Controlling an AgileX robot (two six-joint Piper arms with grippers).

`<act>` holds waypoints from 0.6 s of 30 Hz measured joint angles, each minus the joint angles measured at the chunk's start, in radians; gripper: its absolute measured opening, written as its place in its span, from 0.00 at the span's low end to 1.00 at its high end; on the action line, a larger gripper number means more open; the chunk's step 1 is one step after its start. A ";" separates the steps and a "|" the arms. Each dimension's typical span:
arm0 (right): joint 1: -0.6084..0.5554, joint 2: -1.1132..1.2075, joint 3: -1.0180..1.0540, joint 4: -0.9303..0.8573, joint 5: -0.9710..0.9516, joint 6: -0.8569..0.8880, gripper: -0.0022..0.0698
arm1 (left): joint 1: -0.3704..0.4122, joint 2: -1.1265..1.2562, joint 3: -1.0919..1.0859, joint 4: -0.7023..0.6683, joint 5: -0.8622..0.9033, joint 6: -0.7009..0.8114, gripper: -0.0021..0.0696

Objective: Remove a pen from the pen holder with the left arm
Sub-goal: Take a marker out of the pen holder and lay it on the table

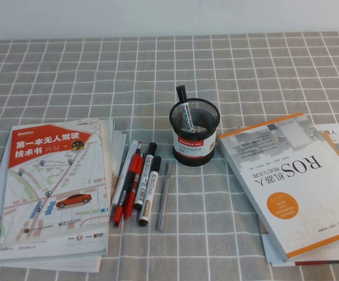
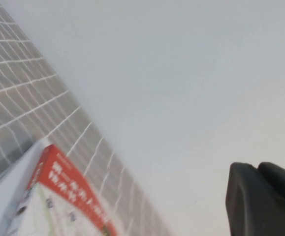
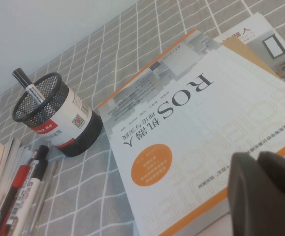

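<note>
1 black pen point(image 1: 184, 109) stands in the mesh pen holder point(image 1: 194, 140) mid-worktop point(image 1: 251, 70), not yet taken. Left gripper point(image 2: 258, 171), jaws pressed together, hangs out of the high view, well apart from the pen. Right gripper point(image 3: 258, 161), jaws together, hovers short of the ROS book point(image 3: 181, 123).

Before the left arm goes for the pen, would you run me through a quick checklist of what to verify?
1. Pen to take: one black marker stands leaning in the mesh pen holder: ok.
2. Holder upright on the checked tablecloth: ok.
3. Ready to grasp: the left gripper is shut, near the map-cover book, away from the holder: not ok.
4. Other arm clear: the right gripper, shut, is short of the ROS book: ok.
5. Clutter: the loose pens lie flat beside the holder, apart from it: ok.
</note>
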State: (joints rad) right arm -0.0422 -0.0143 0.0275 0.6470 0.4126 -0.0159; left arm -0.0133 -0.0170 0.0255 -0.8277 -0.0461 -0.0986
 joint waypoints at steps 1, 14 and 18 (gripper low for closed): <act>0.000 0.000 0.000 0.000 0.000 0.000 0.01 | 0.000 0.000 0.000 -0.040 -0.021 -0.002 0.03; 0.000 0.000 0.000 0.000 0.000 0.000 0.01 | 0.000 0.015 -0.047 -0.001 0.076 0.061 0.03; 0.000 0.000 0.000 0.000 0.000 0.000 0.01 | 0.000 0.154 -0.246 0.126 0.282 0.258 0.03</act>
State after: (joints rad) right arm -0.0422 -0.0143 0.0275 0.6470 0.4126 -0.0159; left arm -0.0133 0.1366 -0.2205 -0.7015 0.2364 0.1591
